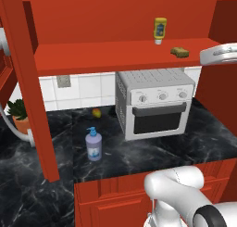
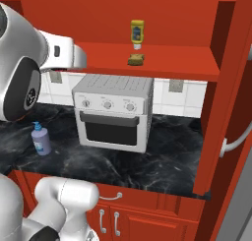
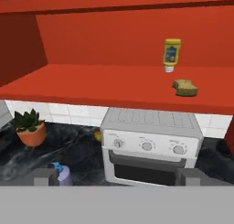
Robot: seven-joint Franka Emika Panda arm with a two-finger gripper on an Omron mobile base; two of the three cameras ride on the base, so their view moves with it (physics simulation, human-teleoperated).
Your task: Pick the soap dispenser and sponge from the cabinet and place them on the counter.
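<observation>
We see the soap dispenser (image 1: 94,145) standing upright on the counter (image 1: 152,152), to the left of a white toaster oven (image 1: 155,102) and apart from it. The sponge (image 1: 180,51) lies flat on the red shelf of the cabinet (image 1: 115,54), just in front of an upside-down yellow squeeze bottle (image 1: 160,30) and slightly to its right.

In the hand view our gripper (image 3: 116,177) has its two dark finger tips spread wide with nothing between them. It looks toward the open cabinet from a distance: the sponge (image 3: 185,87) sits above and to the right of the gap between the tips, well apart from them, while the soap dispenser (image 3: 61,173) stands low at the left, beside the left tip. A potted plant (image 3: 29,127) stands on the counter further left.
</observation>
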